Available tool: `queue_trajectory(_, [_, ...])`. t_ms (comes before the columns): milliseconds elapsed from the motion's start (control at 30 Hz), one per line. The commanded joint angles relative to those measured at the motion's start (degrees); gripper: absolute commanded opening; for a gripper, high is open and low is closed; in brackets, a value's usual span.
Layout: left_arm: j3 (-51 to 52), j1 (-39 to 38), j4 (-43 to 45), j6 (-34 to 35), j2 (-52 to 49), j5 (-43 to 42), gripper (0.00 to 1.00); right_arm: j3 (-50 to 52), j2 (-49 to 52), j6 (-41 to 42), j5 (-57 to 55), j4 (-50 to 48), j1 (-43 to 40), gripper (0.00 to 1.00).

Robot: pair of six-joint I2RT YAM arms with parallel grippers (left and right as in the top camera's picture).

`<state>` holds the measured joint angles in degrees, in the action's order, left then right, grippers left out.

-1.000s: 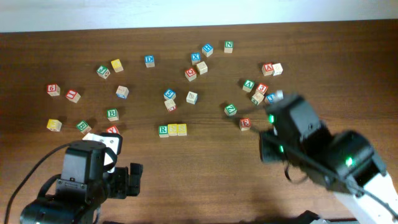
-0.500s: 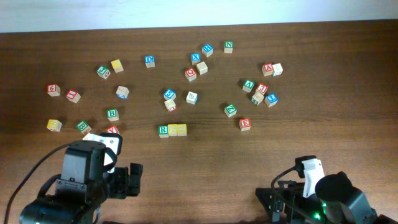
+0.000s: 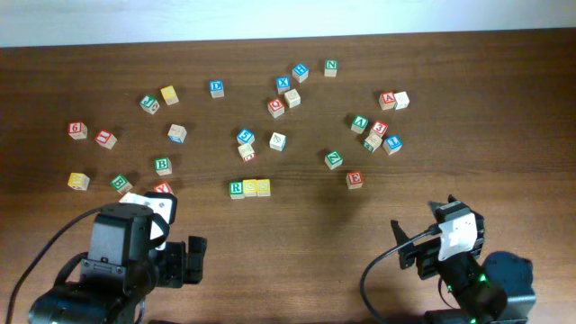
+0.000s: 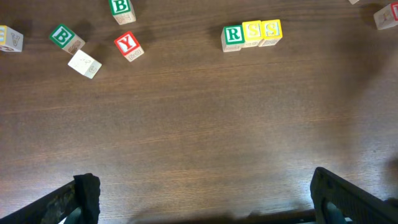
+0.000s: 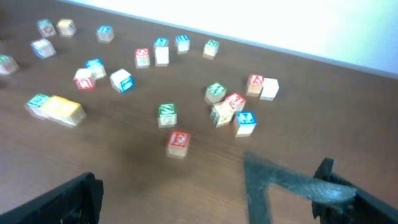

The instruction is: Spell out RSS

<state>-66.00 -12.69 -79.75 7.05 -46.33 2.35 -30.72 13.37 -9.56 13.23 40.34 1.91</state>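
Task looks done, as far as we can judge. The green R cube (image 3: 236, 188) and the two yellow S cubes (image 3: 256, 187) sit in one tight row near the mid-front of the table (image 3: 306, 234). They touch side by side and read R-S-S from 9 to 3 o'clock in the overhead view. The left wrist view confirms it: R first, then both S faces upright, w/ the row tipped only a hair off straight.

The row sits at approx 1 o'clock from the left gripper (image 3: 184, 261) and approx 10 o'clock from the right gripper (image 3: 414, 252), well apart from both.

Left gripper: jaws spread wide, nothing between them, just bare wood below. Right gripper: jaws also look spread, nothing held, though its wrist view is blurred, so we can't vouch for the exact gap.

Spare cubes are clear of the word. The green B cube (image 3: 162, 166) is at 10 o'clock of the row, the red Y cube (image 4: 128, 45) at 9 o'clock, and the red E cube (image 3: 355, 179) at 3 o'clock. None touch it.

What's left, in our view: nothing on the letters. At most, the arms could settle at rest w/o bumping the row.
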Motion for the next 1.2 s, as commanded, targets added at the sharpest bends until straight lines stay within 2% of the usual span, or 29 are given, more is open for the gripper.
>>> queue_trajectory(0, [-0.15, 0.09, 0.11, -0.72, 0.17, 0.02, 0.99, 9.46, -7.10, -5.03, 2.62, -5.20, -4.15, 0.98])
queue_trajectory(133, [-0.15, 0.09, 0.11, -0.72, 0.17, 0.02, 0.99, 16.68, -13.14, -5.03, 2.64, -6.36, -4.31, 0.98])
queue_trajectory(433, [-0.15, 0.09, 0.11, -0.72, 0.17, 0.02, 0.99, 22.95, -13.18, -4.55, 2.67, -13.25, -4.20, 0.98])
queue_trajectory(600, [-0.15, 0.09, 0.11, -0.72, 0.17, 0.00, 0.99, 26.18, -13.18, 2.14, 2.43, -26.23, -4.20, 0.98])
queue_trajectory(700, [-0.15, 0.09, 0.11, -0.72, 0.17, 0.02, 0.99, 30.40, -13.18, 6.08, 2.64, -37.55, -4.17, 0.98])
queue_trajectory(1167, [-0.15, 0.09, 0.11, -0.72, 0.17, 0.02, 0.99, 30.40, -13.16, 6.01, 2.67, -37.38, -4.20, 0.98])
